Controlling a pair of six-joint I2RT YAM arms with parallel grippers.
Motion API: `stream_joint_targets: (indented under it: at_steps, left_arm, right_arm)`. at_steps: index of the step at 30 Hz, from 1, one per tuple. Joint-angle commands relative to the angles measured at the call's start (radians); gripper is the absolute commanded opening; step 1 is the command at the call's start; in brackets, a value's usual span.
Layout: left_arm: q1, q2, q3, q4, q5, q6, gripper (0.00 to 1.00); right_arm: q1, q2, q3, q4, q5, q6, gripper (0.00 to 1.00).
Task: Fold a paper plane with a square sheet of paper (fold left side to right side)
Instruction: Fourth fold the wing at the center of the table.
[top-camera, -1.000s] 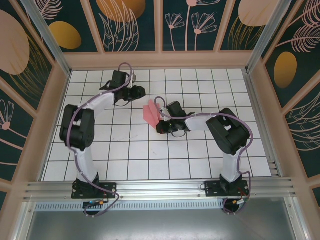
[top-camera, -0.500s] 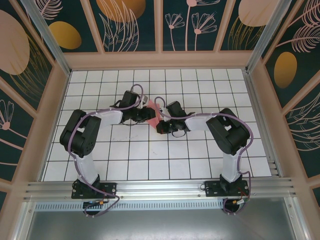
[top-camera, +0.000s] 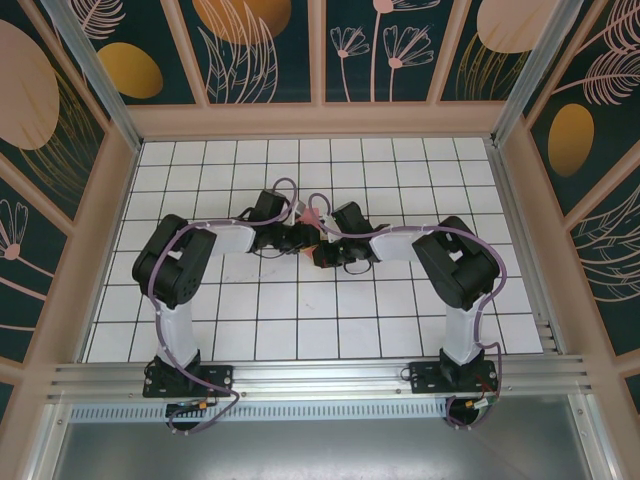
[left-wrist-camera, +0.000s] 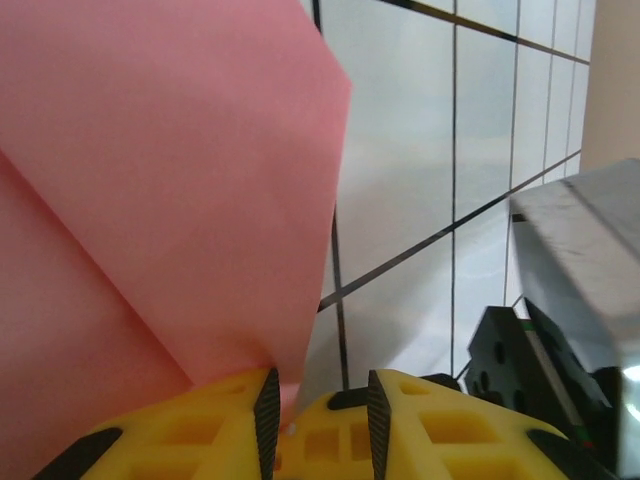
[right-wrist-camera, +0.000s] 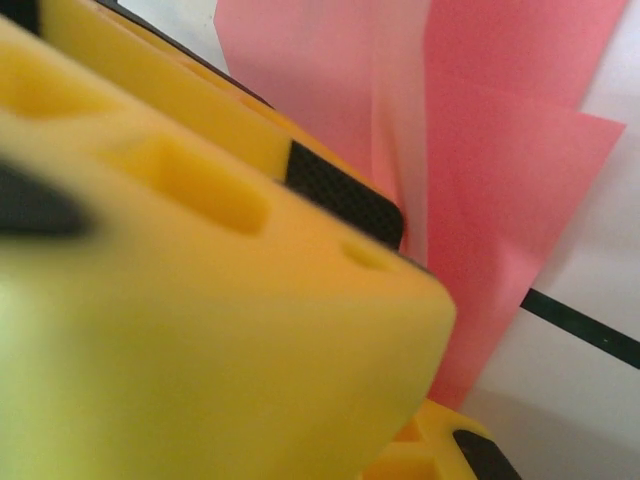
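R gripper (right-wrist-camera: 438, 345) pinches paper (right-wrist-camera: 500, 150) upright mid-table, prob. so L gripper (left-wrist-camera: 320, 400), fingers apart around its edge, can grab.

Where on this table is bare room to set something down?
Free: the near tiles between the arm bases; the far row along the back wall. Crowded: the middle, where the left claw and right claw meet at the paper.
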Motion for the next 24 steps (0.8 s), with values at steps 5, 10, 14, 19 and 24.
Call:
stream_joint_targets:
  at_steps: [5,10,14,19,24]
  left_arm:
    - [-0.002,0.051,0.023,0.021,0.008,-0.005,0.32]
    - [-0.002,0.084,0.064,-0.030,-0.063,0.019,0.31]
    - [0.001,0.119,0.113,-0.064,-0.101,0.037,0.31]
    - [0.018,0.154,0.186,-0.094,-0.113,0.050,0.31]
    - [0.044,0.184,0.276,-0.131,-0.108,0.064,0.32]
  right_arm:
    - [-0.014,0.070,-0.031,-0.213,0.101,-0.026,0.00]
    - [-0.015,0.074,-0.033,-0.227,0.112,-0.029,0.00]
    - [-0.013,0.074,-0.037,-0.241,0.124,-0.032,0.00]
    - [-0.013,0.076,-0.046,-0.245,0.131,-0.036,0.00]
    - [-0.012,0.080,-0.051,-0.239,0.125,-0.035,0.00]
